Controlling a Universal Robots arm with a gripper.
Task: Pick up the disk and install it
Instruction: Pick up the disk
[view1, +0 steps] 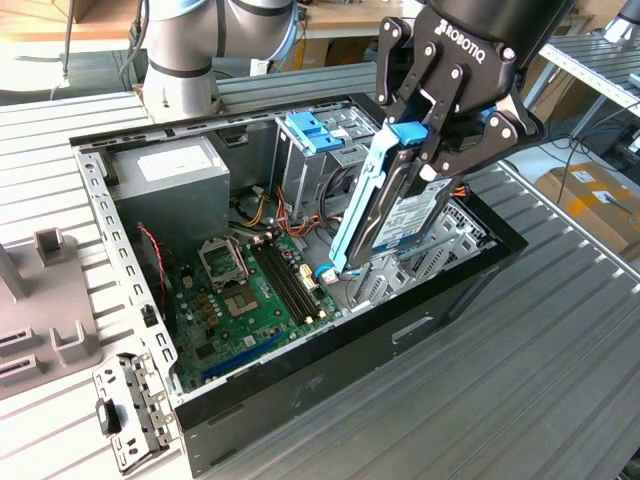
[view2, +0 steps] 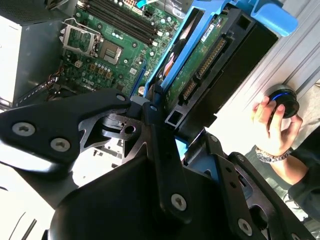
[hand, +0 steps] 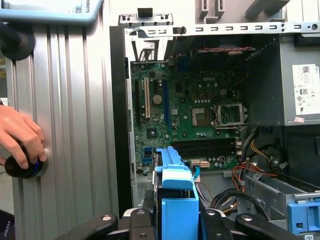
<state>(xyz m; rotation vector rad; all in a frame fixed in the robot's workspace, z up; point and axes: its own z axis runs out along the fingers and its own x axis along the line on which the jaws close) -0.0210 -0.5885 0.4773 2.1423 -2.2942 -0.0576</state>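
Note:
The disk (view1: 408, 215), a dark drive with a white-and-blue label in a light blue carrier bracket (view1: 358, 205), hangs steeply tilted over the open computer case (view1: 300, 395). Its lower end dips inside the case beside the motherboard (view1: 250, 300). My gripper (view1: 422, 150) is shut on the disk's upper end. In the second wrist view the disk (view2: 200, 65) shows its green circuit board and connectors, gripped between the black fingers (view2: 156, 112). In the first wrist view the blue carrier (hand: 176, 200) sits in the gripper (hand: 175, 222) above the case.
A metal drive cage with a fixed blue latch (view1: 315, 130) stands behind the disk, a grey power supply (view1: 165, 175) at the case's far corner. A person's hand (view2: 272, 125) rests on a black-and-blue knob (view2: 284, 100) on the ribbed table. Grey fixtures (view1: 40, 300) lie at the exterior view's left.

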